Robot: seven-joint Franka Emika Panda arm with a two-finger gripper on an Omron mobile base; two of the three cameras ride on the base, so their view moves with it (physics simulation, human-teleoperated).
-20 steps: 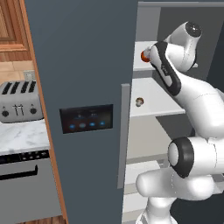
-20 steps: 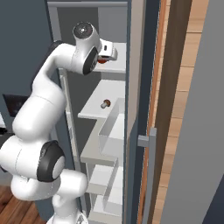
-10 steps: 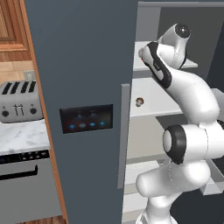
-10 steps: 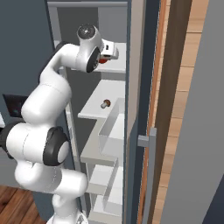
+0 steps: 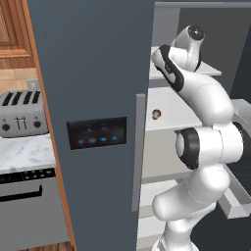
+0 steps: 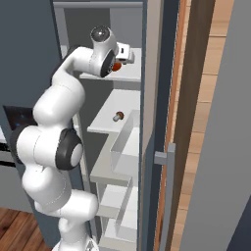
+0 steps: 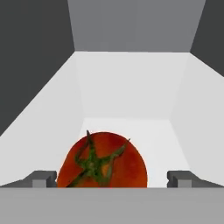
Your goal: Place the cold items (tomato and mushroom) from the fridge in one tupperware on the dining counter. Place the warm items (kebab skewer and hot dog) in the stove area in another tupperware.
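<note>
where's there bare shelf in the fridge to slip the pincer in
Top shelf: bare white floor behind and right of the tomato; the open pincer crowds the front. Shelf below: bare all around the lone mushroom.

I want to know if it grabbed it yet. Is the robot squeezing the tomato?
No. In the hand view the tomato sits on the white fridge shelf between the end effector's wide-apart fingertips, untouched.
</note>
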